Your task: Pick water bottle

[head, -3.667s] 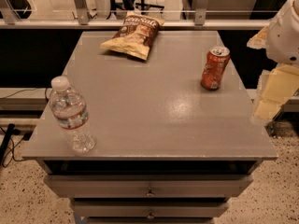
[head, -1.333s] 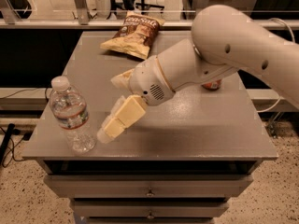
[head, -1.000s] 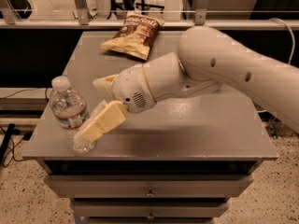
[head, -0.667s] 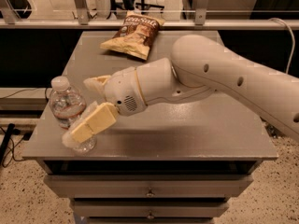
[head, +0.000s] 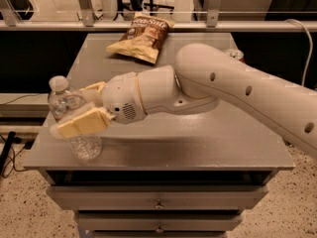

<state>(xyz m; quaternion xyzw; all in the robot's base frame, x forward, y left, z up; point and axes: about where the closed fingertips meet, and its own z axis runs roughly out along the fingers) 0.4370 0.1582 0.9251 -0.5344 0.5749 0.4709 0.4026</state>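
The gripper (head: 73,109), jaws apart, is bracketing the water bottle (head: 64,101), which is standing at the 8 o'clock corner of the table (head: 198,143). An off-centre squeeze is likely risking tipping the light bottle over the near edge.

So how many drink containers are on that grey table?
2. A clear ribbed plastic water bottle stands at the front left corner, at the gripper; an orange-red soda can sits far right, mostly hidden behind the white arm. More could be hidden there.

Office-like room: grey drawer cabinet (head: 158,202), terrazzo floor (head: 24,198); claw (head: 74,109) at water bottle (head: 63,102).
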